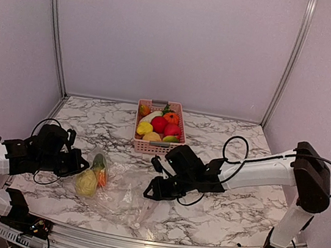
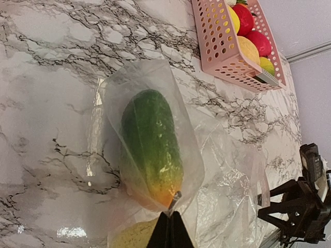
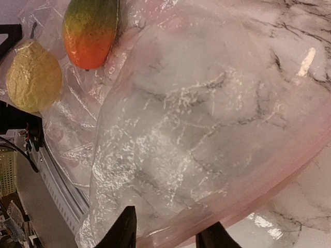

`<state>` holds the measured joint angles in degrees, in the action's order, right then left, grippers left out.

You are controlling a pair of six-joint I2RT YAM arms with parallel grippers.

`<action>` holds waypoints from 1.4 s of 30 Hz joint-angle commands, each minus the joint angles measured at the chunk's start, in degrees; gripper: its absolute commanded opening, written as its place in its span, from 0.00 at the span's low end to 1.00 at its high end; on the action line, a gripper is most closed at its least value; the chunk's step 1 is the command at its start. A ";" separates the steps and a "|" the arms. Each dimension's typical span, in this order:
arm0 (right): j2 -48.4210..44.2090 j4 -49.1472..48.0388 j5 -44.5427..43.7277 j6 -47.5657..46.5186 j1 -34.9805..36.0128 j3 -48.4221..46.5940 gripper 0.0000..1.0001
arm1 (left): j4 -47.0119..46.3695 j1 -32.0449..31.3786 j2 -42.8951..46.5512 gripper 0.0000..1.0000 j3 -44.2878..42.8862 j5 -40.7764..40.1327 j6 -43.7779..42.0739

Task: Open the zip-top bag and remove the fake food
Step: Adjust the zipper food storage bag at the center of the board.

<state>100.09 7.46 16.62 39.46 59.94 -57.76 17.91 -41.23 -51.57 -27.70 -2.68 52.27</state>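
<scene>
- Bag (image 1: 125,192): one, clear crinkly film, between both grippers, its left end lifted off the table.
- Left gripper (image 2: 169,219): jaws closed, seemingly pinching the film.
- Right gripper (image 3: 170,233): jaws half apart, astride the pink zip edge.
- Inside: two pieces, a smooth green-orange fruit (image 2: 151,144) and a bumpy yellow fruit (image 3: 32,75).
- Basket (image 1: 156,149): one, pink, slotted.

the yellow fruit (image 2: 135,236) in the bag (image 2: 155,77) is cut by the left wrist view's bottom edge; the basket (image 2: 217,46) runs off the top; whether the bag is open cannot be told.
</scene>
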 commanded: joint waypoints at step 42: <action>-2.91 3.34 -9.90 -5.95 -1.15 -2.71 0.00 | 4.73 3.59 -4.69 0.00 2.51 -7.06 -5.20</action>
<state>100.62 12.86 4.82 34.94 59.11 -59.00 25.67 -38.06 -54.54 -25.82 -9.06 47.33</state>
